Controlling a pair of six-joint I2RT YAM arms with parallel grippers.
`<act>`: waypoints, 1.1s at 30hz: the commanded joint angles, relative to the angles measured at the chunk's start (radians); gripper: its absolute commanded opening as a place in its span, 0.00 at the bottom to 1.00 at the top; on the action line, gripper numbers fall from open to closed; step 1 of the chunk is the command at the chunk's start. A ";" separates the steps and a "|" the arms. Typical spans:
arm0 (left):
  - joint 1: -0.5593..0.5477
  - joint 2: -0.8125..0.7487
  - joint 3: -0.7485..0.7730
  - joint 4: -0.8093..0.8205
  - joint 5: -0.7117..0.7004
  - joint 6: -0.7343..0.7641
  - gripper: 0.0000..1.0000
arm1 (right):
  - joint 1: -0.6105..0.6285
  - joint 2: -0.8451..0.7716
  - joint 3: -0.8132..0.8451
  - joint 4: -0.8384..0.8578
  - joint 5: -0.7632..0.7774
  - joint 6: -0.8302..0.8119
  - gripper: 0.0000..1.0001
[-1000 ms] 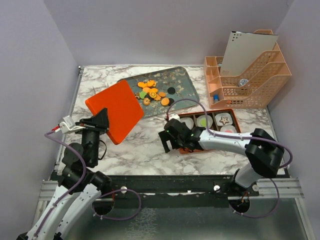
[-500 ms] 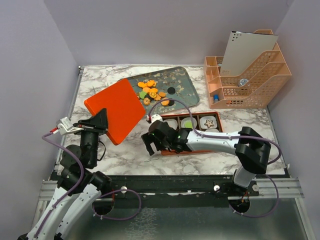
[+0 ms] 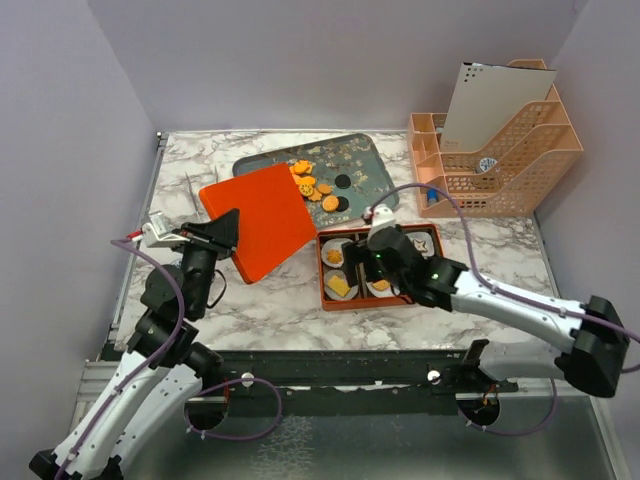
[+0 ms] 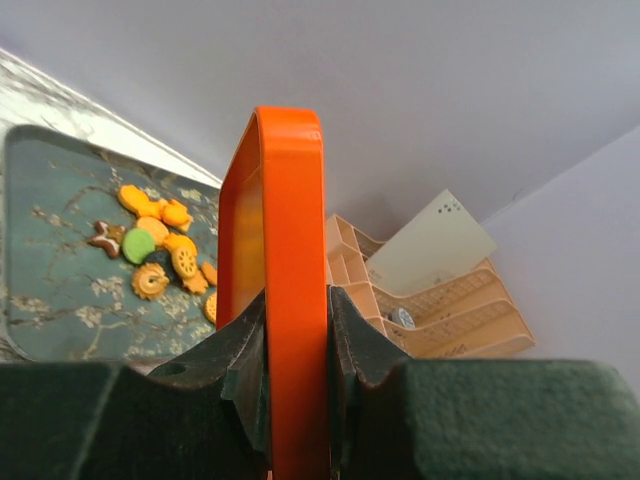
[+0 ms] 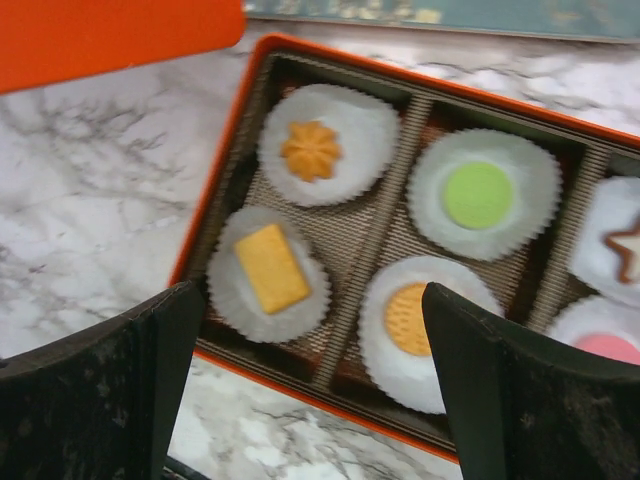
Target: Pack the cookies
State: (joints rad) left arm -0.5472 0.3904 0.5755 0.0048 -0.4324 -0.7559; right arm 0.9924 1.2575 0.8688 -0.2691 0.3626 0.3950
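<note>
Loose cookies (image 3: pixel 312 185), mostly orange, lie on a dark floral tray (image 3: pixel 365 160); they also show in the left wrist view (image 4: pixel 150 255). An orange box (image 3: pixel 321 275) with paper cups stands in front of the tray. In the right wrist view its cups hold an orange flower cookie (image 5: pixel 311 150), a yellow rectangle (image 5: pixel 272 267), a green round (image 5: pixel 477 194), an orange round (image 5: pixel 408 318), a star and a pink one. My right gripper (image 3: pixel 372 262) hovers open and empty over the box's left end (image 5: pixel 241 371). My left gripper (image 3: pixel 215 235) is shut on the tilted orange lid (image 3: pixel 258 218), gripping its edge (image 4: pixel 285 200).
A peach mesh desk organiser (image 3: pixel 490 150) holding a grey card stands at the back right, also seen past the lid in the left wrist view (image 4: pixel 450 300). The marble table (image 3: pixel 260 300) is walled on three sides.
The orange box has slid left. My right gripper has left the box's left end and now sits open above it. My left gripper has carried the lid to the right.
</note>
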 commanded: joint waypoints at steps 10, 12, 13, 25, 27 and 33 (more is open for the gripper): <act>0.001 0.268 0.102 0.292 0.307 -0.280 0.00 | -0.272 -0.411 -0.250 0.045 -0.060 -0.001 1.00; 0.001 0.321 0.098 0.319 0.349 -0.316 0.00 | -0.348 -0.412 -0.262 0.062 -0.145 0.004 1.00; 0.000 0.340 0.094 0.342 0.365 -0.336 0.00 | -0.383 -0.414 -0.265 0.069 -0.186 0.009 1.00; -0.186 0.561 0.033 0.660 0.292 -0.473 0.00 | -0.632 -0.403 -0.193 0.078 -0.287 -0.001 1.00; -0.231 0.605 0.039 0.688 0.245 -0.463 0.00 | -0.656 -0.398 -0.188 0.075 -0.286 0.006 1.00; -0.326 0.721 0.009 0.812 0.125 -0.485 0.00 | -0.741 -0.398 -0.200 0.084 -0.324 0.011 1.00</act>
State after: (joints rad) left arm -0.8257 1.0622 0.5976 0.6025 -0.1787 -1.1873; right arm 0.2989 0.8555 0.6563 -0.2062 0.0994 0.4000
